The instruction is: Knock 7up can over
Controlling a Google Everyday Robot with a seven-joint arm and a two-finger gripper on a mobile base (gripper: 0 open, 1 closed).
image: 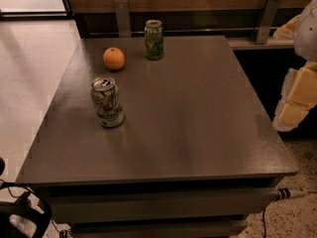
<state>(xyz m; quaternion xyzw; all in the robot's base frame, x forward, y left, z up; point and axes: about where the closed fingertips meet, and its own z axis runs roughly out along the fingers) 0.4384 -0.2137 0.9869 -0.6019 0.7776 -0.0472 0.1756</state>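
The grey counter [198,128] carries the 7up can [107,102] upright left of centre, probably light, rigid and slick, best nudged near its rim, while the end effector [296,99] hangs at the frame's right edge, wide open.

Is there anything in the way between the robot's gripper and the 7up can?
Nothing visible. The gripper hangs past the right side of the table, and only bare tabletop lies between it and the upright 7up can near the left edge. The orange and the green can sit farther back, out of the path.
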